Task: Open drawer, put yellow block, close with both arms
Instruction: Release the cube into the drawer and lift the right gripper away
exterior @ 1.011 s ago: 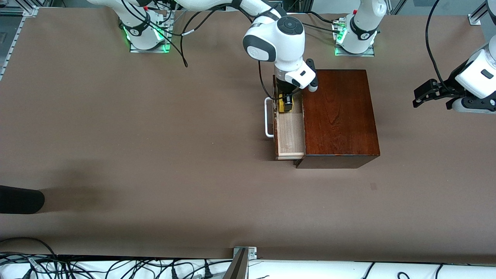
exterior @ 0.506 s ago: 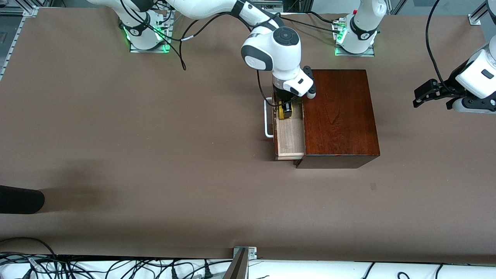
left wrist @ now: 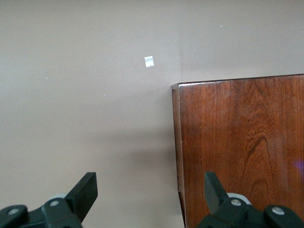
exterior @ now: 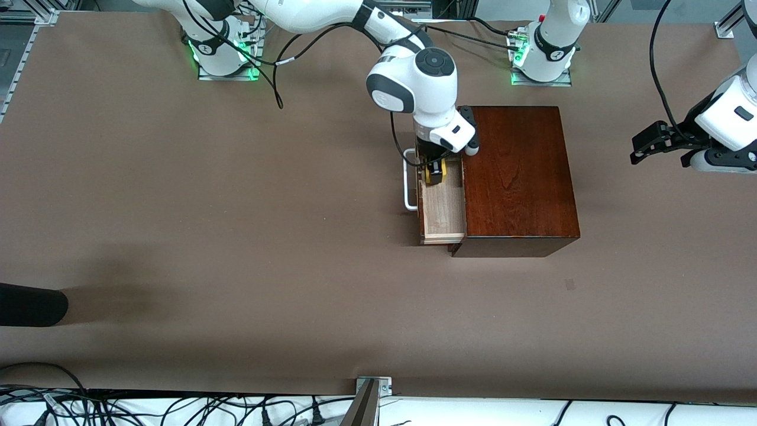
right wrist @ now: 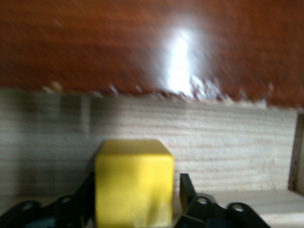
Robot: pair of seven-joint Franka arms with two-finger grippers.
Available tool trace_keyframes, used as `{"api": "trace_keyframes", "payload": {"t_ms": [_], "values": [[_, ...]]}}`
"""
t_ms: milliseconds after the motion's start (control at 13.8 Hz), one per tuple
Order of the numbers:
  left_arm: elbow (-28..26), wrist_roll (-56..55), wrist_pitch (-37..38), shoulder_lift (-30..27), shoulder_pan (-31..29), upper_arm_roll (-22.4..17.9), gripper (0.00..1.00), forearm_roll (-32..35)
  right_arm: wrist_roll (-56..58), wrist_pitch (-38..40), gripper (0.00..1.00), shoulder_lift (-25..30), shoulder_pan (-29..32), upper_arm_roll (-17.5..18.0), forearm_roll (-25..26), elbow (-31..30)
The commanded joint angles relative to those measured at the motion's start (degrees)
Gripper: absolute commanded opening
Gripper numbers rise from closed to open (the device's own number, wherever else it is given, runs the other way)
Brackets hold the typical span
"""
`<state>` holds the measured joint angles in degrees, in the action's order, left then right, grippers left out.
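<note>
The pale light-wood drawer (exterior: 442, 204) with its dark front and white U-shaped bar handle (exterior: 408, 180) stands pulled out of the glossy dark mahogany box (exterior: 517, 177), toward the right arm's end of the brown surface (exterior: 236, 236); that leaves its tray open from above, which is why the right arm reaches down into it. The right gripper (exterior: 436, 171) sits low in the drawer's end farther from the front camera, with the small bright yellow block (exterior: 436, 173) between its 2 black fingers; in the right wrist view the yellow block (right wrist: 134, 183) has a visible gap to the finger (right wrist: 186, 192) on 1 side, so the fingers look parted around it, not clamped; whether the block already rests on the tray floor I cannot tell, but it looks like the point of release.

The left gripper (exterior: 653, 142) hangs over bare surface at the left arm's end, waiting, probably kept clear until the closing push needs both arms; its fingers (left wrist: 85, 190) stand wide apart and hold nothing.

The front view gives the whole layout and how far the drawer is out; only the right wrist view shows the gap at the block and the pale wall of the tray close by; the left wrist view adds a corner of the box top (left wrist: 237, 142) and a small white speck (left wrist: 149, 61) on the surface.
</note>
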<state>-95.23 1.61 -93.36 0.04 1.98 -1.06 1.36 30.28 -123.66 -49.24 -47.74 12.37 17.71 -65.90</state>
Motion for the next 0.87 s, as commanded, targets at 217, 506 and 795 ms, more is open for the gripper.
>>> {"api": "trace_keyframes", "payload": {"t_ms": [217,506,795], "values": [[1.4,1.6,1.2,0.5,-0.2,0.0,1.0,-1.1,1.4,3.0,1.0,5.5,3.9,1.0,-8.5,1.5],[1.4,1.6,1.2,0.5,-0.2,0.0,1.0,-1.1,1.1,9.6,1.0,12.0,4.8,0.1,-10.3,3.0],[2.0,1.4,1.8,0.6,0.5,0.1,1.0,-1.2,1.4,19.1,1.0,20.7,16.6,0.2,-10.8,2.9]]}}
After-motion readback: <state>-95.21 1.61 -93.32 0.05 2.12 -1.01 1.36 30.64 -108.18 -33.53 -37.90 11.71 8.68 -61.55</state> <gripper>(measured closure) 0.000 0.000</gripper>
